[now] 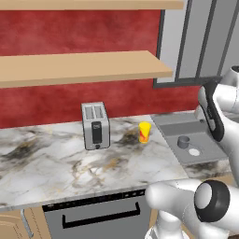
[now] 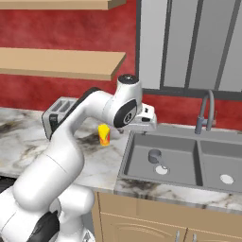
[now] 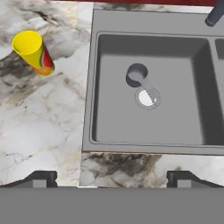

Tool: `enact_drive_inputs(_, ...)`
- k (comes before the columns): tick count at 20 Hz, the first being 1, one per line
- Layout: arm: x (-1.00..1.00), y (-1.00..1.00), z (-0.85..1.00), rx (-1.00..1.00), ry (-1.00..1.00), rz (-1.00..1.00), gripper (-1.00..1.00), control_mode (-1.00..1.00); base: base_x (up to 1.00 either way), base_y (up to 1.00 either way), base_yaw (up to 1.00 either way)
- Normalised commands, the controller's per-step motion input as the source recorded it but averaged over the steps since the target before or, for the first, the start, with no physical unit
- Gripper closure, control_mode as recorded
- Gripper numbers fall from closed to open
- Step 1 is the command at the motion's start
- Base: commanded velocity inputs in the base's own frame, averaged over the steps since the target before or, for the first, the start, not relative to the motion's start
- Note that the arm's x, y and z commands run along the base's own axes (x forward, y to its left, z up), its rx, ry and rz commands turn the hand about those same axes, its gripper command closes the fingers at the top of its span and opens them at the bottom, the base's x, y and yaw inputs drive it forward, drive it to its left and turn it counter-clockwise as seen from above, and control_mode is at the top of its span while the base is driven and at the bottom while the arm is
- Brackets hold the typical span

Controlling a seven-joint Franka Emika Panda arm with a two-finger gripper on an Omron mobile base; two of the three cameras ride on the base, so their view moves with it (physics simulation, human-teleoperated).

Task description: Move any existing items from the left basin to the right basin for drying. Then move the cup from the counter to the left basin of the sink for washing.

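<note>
The yellow cup [image 3: 33, 52] with its red-orange mark stands upright on the marble counter [image 3: 39, 127], left of the sink; it is also the small tumbler [image 1: 144, 132] right of the toaster. A small grey cup-shaped item [image 3: 136, 74] stands in the left basin [image 3: 113, 118], just beside the drain [image 3: 146, 98]. The same grey item [image 2: 154, 155] shows in the right base view, and the right basin [image 2: 218, 158] holds nothing but its drain. My gripper [image 3: 113, 178] is open, high above the counter at the basin's near rim, holding nothing. The hand [image 2: 142, 118] hangs over the sink's left edge.
A silver two-slot toaster [image 1: 95, 125] stands on the counter left of the cup. The arched grey tap [image 2: 206, 112] rises behind the divider between the basins. Wooden shelves [image 1: 79, 67] hang on the red wall above. A dishwasher front [image 1: 98, 217] sits below the counter.
</note>
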Motion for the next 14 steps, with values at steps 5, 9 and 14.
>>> enact_drive_inputs(5, 0.00, -0.43, -0.15, -0.01, 0.02, 0.00, -1.00, -1.00, 0.00, 0.00, 0.00)
enact_drive_inputs(9, 0.05, -0.38, -0.19, -0.02, 0.04, 0.00, -1.00, -1.00, 0.00, 0.00, 0.00)
enact_drive_inputs(14, 0.19, -0.29, -0.22, -0.05, 0.05, 0.00, -1.00, -1.00, 0.00, 0.00, 0.00)
